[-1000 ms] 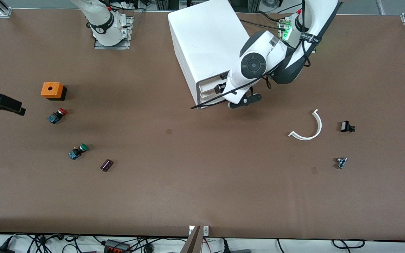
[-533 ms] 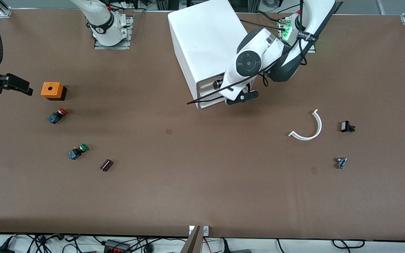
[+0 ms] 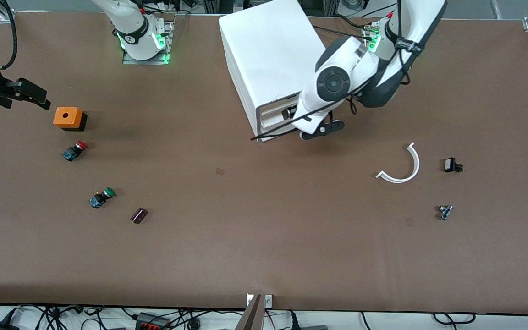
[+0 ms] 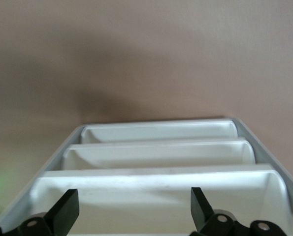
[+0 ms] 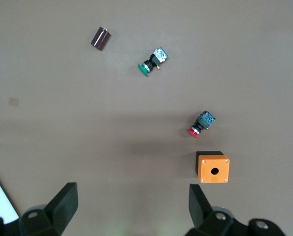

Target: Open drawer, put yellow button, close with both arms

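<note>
The white cabinet (image 3: 268,50) stands at the middle of the table near the arms' bases. Its top drawer (image 3: 273,110) faces the front camera; in the left wrist view the drawer (image 4: 156,191) and the lower drawers' fronts step away below it. My left gripper (image 3: 290,111) is open and empty right at the drawer's front, its fingers (image 4: 67,211) spread wide (image 4: 134,216). My right gripper (image 3: 32,94) is open and empty (image 5: 131,211), in the air at the right arm's end, near an orange box (image 3: 68,118). The yellow button is that orange box.
A red-capped button (image 3: 74,150), a green-capped button (image 3: 102,197) and a dark brown piece (image 3: 139,215) lie nearer the front camera than the orange box (image 5: 213,168). A white curved strip (image 3: 404,167), a black part (image 3: 452,165) and a small blue part (image 3: 445,211) lie toward the left arm's end.
My left gripper went in against the drawer's front, then drew back a little. My right gripper has swung toward the orange box and toward the bases' side of the table.
</note>
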Motion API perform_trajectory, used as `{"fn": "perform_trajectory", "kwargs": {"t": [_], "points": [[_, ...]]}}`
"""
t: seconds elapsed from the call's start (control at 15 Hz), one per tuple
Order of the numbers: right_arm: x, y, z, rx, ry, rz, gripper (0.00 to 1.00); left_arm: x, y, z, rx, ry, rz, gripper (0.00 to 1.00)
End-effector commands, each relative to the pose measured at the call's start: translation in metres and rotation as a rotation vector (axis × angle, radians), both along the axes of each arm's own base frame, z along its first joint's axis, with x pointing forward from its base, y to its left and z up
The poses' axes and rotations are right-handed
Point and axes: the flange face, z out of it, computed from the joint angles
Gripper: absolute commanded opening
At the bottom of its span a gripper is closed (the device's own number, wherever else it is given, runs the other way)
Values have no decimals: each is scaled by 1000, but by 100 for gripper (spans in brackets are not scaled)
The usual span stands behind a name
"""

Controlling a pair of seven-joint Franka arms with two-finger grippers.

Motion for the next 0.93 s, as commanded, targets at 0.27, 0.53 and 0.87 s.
{"fn": "perform_trajectory", "kwargs": {"t": [0.27,0.53,0.87], "points": [[-6,0,2,-4,-34,19,100,75,137,54,44,-14,-255,100],[-2,-1,2,-6,-35,22,100,102,219,102,10,-21,-450,100],[-2,-2,2,-17,-48,30,100,111,324,143,-69,-151,-568,100]]}}
